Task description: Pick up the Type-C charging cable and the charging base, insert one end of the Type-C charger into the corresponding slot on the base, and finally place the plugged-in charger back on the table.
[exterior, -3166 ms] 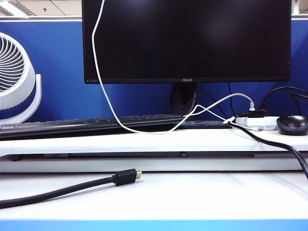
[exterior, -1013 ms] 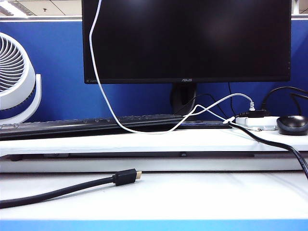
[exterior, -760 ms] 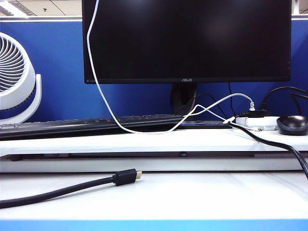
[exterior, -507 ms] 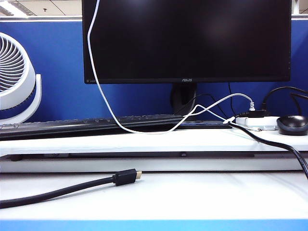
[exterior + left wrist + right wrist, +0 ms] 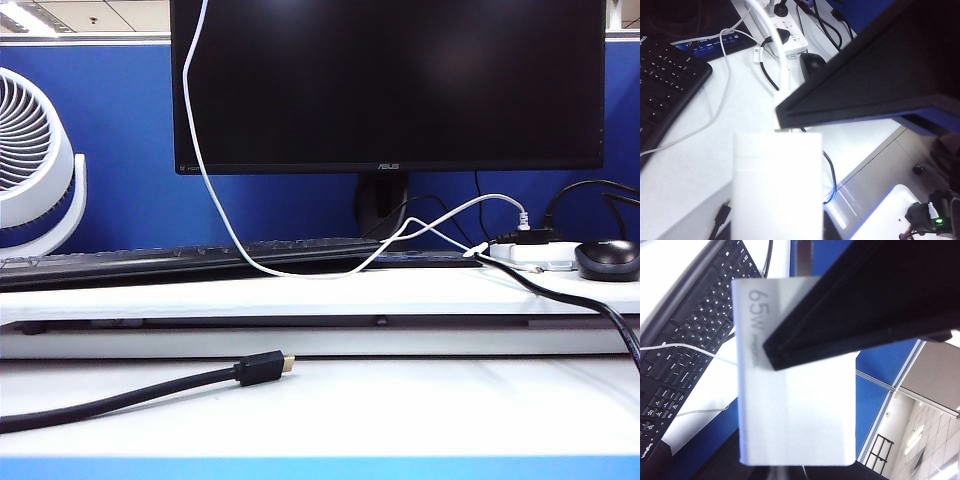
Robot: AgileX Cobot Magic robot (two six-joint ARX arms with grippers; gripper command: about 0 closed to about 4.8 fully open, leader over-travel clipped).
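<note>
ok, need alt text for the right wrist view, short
Close-up of the white charging base, marked 65W, held up in front of the camera, with a dark gripper finger crossing over its upper part. Behind it are a black keyboard on the white table and a blue partition. The right end effector's finger is visible.

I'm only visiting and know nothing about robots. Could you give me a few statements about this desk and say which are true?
1. A black cable with a gold-tipped plug lies on the table. True.
2. The fan stands right of the monitor. False: it stands on the left.
3. The monitor shows a bright picture. False: its screen is dark.
4. The charging base reads 65W. True.
5. The left gripper and right gripper show in the exterior view. False: neither does; the Type-C charging cable leaves by its top edge.
</note>
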